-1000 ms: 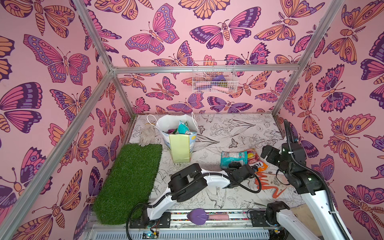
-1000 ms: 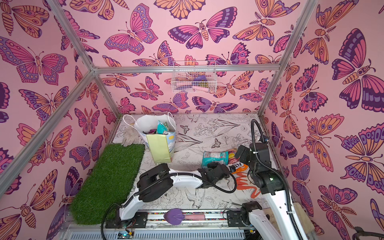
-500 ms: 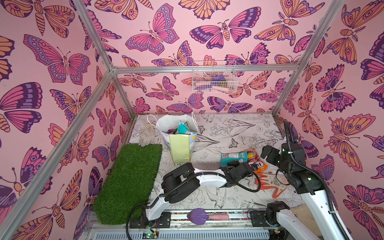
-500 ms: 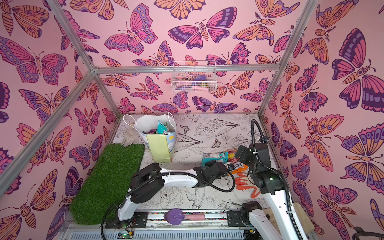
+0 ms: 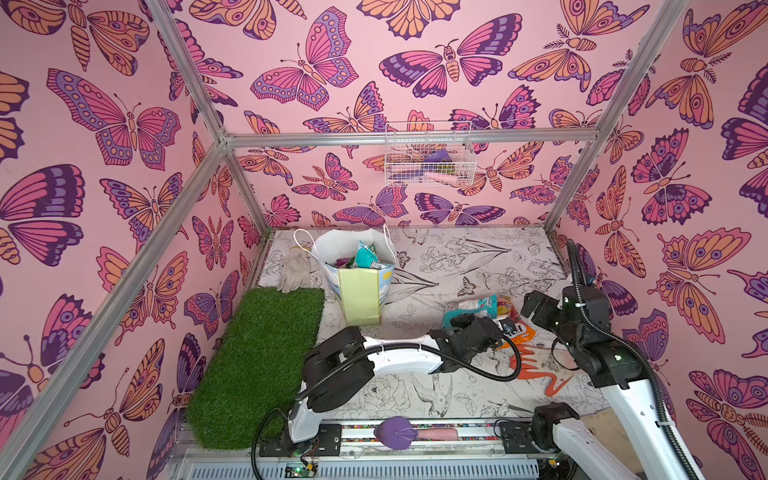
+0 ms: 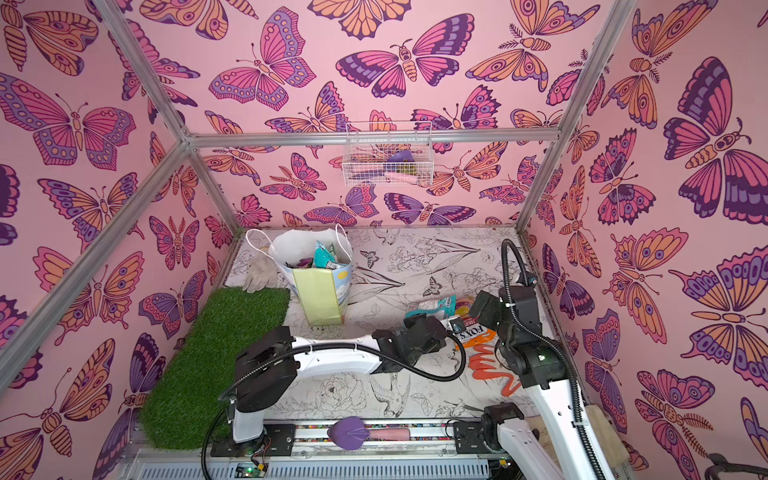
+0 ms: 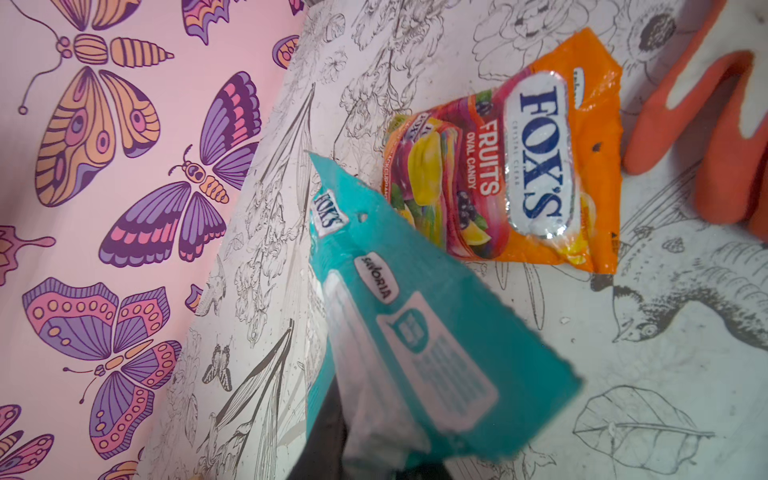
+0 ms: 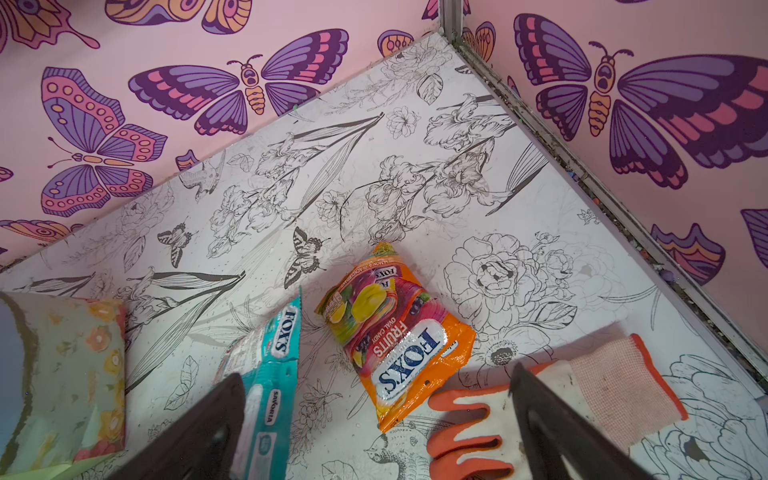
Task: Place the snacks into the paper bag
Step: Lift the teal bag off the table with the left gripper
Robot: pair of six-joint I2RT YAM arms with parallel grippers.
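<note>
- Teal packet [image 7: 415, 332]: shiny foil, clamped at one end by the left gripper [image 5: 462, 323], whose jaws are drawn nearly together on it. Its free end reaches just beside the orange candy bag [image 8: 399, 332]. Whether it touches the floor [image 5: 457, 257] cannot be told.
- Orange candy bag: flat on the printed floor, label up, right of the middle in both top views, gripped by nothing.
- Right gripper [image 5: 535, 306]: jaws spread wide with nothing between them, hanging over the orange candy bag and the orange glove [image 8: 582, 399].
- Paper bag [image 5: 359, 297]: upright at the back left of the floor, mouth wide, well apart from both grippers. Loose packets [image 5: 365, 257] show inside, one of them teal.
- Orange glove: flat, near the orange candy bag.
- Pale glove [image 5: 295, 270]: between the paper bag and the left wall, at the far end of the grass mat [image 5: 257, 361].
- Wire basket [image 5: 428, 158]: on the back wall.
</note>
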